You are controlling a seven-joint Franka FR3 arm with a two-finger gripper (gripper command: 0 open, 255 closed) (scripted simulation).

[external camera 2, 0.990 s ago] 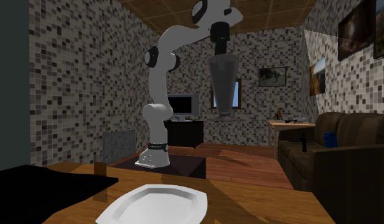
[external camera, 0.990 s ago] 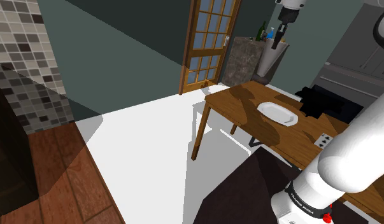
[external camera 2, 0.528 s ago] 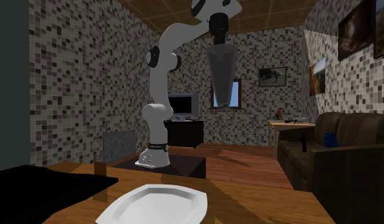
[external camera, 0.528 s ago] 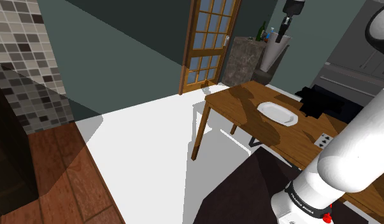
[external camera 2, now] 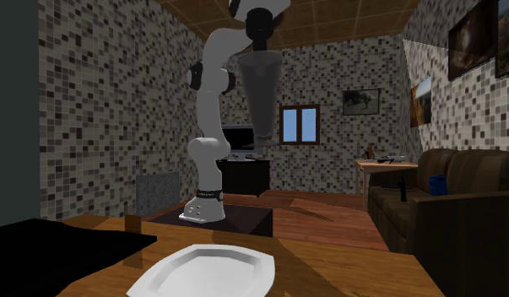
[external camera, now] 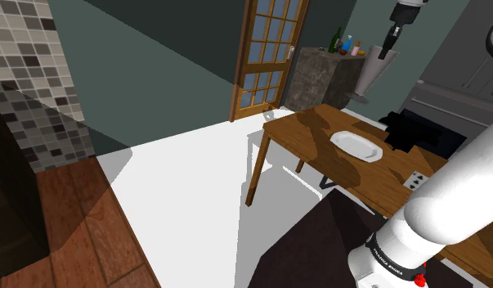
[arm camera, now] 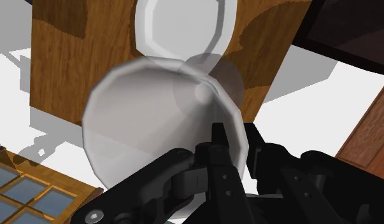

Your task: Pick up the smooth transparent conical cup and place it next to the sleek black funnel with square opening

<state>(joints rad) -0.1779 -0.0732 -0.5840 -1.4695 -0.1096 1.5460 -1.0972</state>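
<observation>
— How far along is it?

— The pick-up looks done. The all-black two-finger pincer (arm camera: 235,137) is closed on the rim of the pale, see-through conical cup (arm camera: 146,127). It has one finger on each side of the cup's wall and grips nothing else.

— And where is the cup?

— High in the air, with its wide mouth up at the pincer and its narrow end hanging down. In the shoulder view it hangs at about twelve o'clock of the white eight-sided plate (external camera: 356,145), well clear of the brown wooden desk (external camera: 302,131).

— So what's left?

— All of the placing. I take the black funnel (external camera: 410,131) to be the dark, sprawling shape on the desk at about three o'clock of the plate, though I cannot make out its square opening. The cup has to travel over that way, come down, and be set on the desk just beside the funnel before the pincer lets go. I'd judge the task roughly half done.
</observation>
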